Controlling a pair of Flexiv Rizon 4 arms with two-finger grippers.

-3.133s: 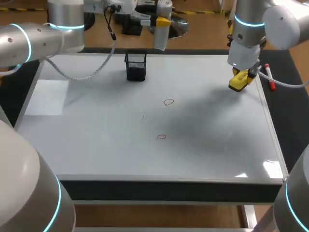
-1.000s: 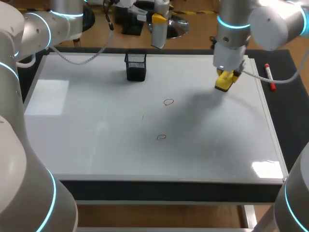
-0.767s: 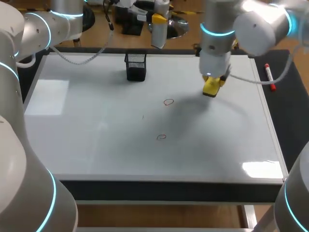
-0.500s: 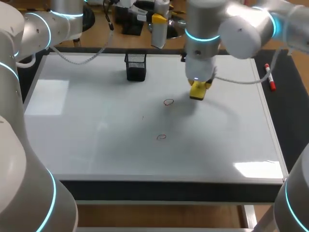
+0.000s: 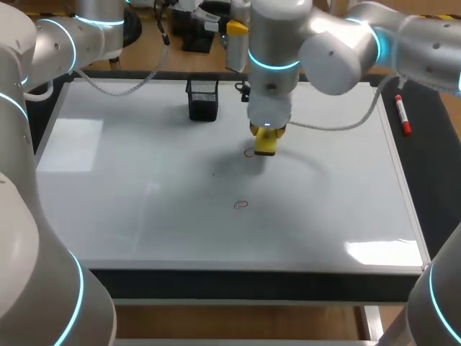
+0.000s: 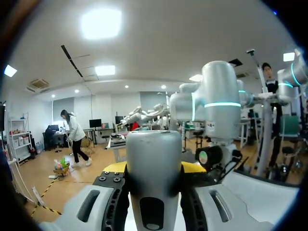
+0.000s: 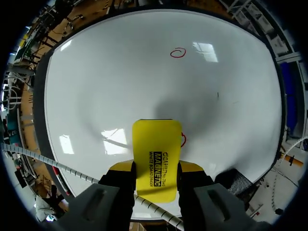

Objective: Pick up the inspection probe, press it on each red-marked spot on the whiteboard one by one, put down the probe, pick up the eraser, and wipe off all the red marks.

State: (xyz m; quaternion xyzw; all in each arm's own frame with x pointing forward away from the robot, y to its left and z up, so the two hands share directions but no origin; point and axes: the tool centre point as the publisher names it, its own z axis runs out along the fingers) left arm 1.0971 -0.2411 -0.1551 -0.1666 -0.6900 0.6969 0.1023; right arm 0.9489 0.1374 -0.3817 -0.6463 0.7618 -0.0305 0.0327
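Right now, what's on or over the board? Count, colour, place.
whiteboard: one, white, covers most of the table
red marks: two, red circles, mid-board; the far one at the eraser's edge
tick mark: one, dark, between the circles
mesh holder: one, black, far side of the board
marker: one, red and white, off the board's right edge
eraser: one, yellow, by the far mark
probe: one, grey cylinder, past the board's far edge
right gripper: holds the eraser
left gripper: holds the probe
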